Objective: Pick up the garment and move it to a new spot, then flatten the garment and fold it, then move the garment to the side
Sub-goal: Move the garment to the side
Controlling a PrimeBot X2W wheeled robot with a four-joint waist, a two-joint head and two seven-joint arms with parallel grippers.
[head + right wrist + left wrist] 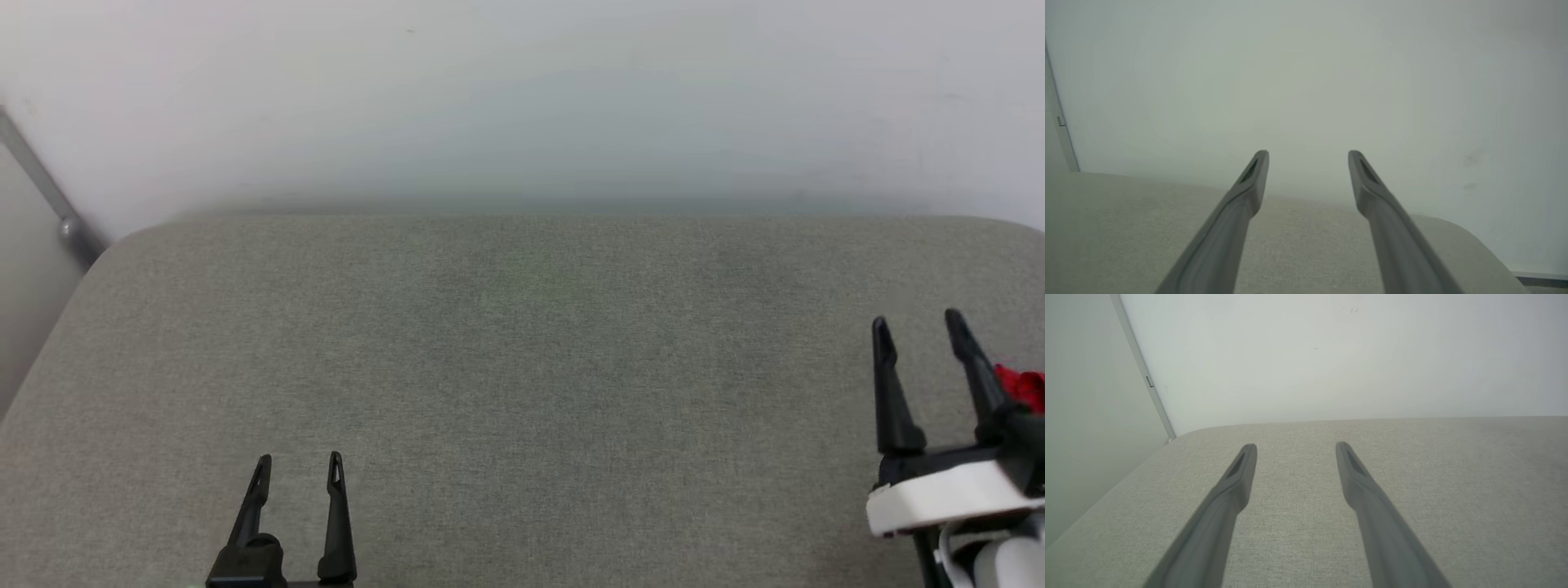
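Note:
A small patch of the red garment (1025, 386) peeks out at the right edge of the head view, mostly hidden behind my right gripper's wrist. My right gripper (917, 324) stands open just left of it, raised over the grey fabric surface (522, 367), nothing between its fingers. In the right wrist view the right gripper (1308, 155) points toward the pale wall. My left gripper (299, 461) is open at the lower left, empty; in the left wrist view the left gripper (1296, 447) hovers over bare grey fabric.
The grey fabric surface has rounded far corners and ends at a pale wall (522, 98). A grey metal rail (49, 192) runs down the wall at the far left corner.

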